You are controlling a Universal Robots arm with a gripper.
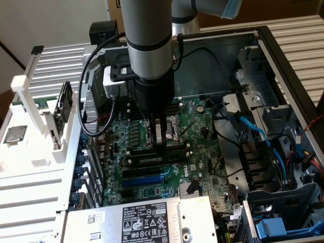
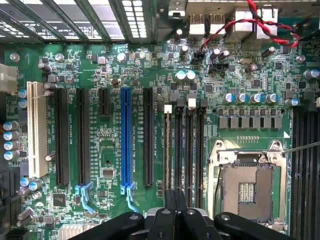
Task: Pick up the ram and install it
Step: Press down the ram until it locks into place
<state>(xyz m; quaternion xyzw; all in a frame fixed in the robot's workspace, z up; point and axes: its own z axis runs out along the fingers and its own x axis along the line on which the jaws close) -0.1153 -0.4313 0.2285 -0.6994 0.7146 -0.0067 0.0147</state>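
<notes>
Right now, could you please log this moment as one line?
gripper: shut | over: long black memory slots | green motherboard | empty silver processor socket: beside

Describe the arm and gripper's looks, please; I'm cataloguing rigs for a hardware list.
The arm is a silver-grey tube with a black wrist section and a light blue joint cap. A black cable loops beside it. The gripper has black fingers on rounded black links.

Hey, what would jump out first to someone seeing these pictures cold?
The grey robot arm plunging into the open computer case, its shut pincer down at the memory slots. Then the green motherboard with its blue expansion slot and the bare processor socket beside the slots.
</notes>
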